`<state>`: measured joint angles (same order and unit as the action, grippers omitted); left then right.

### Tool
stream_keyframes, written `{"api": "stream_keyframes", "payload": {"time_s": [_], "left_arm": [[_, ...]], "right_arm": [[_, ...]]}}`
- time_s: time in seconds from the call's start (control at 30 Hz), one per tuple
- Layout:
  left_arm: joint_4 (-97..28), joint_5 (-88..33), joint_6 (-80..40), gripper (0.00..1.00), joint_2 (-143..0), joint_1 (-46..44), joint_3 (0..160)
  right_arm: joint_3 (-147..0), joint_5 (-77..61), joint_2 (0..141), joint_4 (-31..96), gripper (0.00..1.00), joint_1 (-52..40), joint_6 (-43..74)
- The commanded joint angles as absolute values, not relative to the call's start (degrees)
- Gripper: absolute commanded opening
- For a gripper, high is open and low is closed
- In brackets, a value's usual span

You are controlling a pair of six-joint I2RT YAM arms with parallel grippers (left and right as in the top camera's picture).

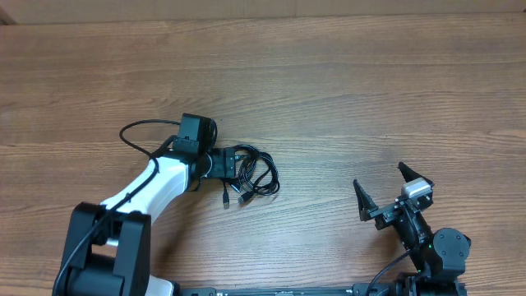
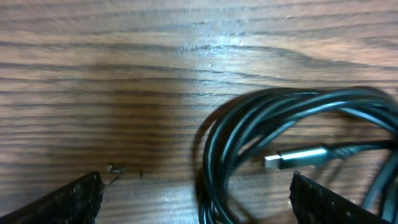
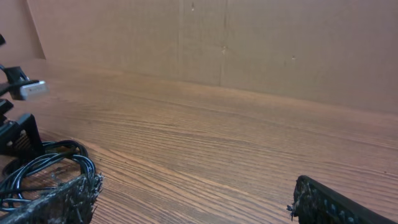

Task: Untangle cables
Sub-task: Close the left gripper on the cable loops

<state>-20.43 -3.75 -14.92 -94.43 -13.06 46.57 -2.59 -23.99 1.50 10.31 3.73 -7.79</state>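
Left gripper (image 2: 198, 196) spread wide over the cables (image 1: 256, 174) near mid-table; right gripper (image 1: 380, 176) also spread wide, holding nothing, well off to the right.

The table (image 1: 370, 99) is brown laminate with a streaked wood grain, and a plain tan board (image 3: 249, 43) stands behind it. The white-and-black left arm (image 1: 156, 185) reaches in from the lower left, its head covering the coil's left edge. The cables are thin, glossy black cords in overlapping round loops lying flat on the table. The left gripper's rough black fingertips (image 2: 87, 196) flank the coil. A flat silver plug (image 2: 295, 158) lies inside the loops.
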Motion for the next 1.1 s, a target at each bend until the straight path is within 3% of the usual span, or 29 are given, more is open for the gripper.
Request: {"api": "stream_keyframes", "payload": {"time_s": [0.0,0.5,0.73,0.87,1.07], "left_arm": [[-19.84,-5.17,-15.92,0.94,-96.55,-13.17,47.72],[-20.38,-3.33,-15.14,0.84,-97.76,-13.17,47.72],[-21.69,-5.56,-9.06,0.95,-97.76,-13.19,47.72],[-23.55,-4.8,-6.83,0.96,-97.8,-13.17,47.72],[-23.97,-3.27,-6.66,0.85,-97.84,-13.17,47.72]], "right_arm": [[-3.7,-23.57,1.41,11.29,1.0,3.95,-8.23],[-3.73,-23.57,1.41,11.29,1.0,3.95,-8.23],[-3.7,-23.57,1.41,11.29,1.0,3.92,-8.23],[-3.7,-23.57,1.41,11.29,1.0,3.95,-8.23],[-3.7,-23.57,1.41,11.29,1.0,3.95,-8.23]]}}
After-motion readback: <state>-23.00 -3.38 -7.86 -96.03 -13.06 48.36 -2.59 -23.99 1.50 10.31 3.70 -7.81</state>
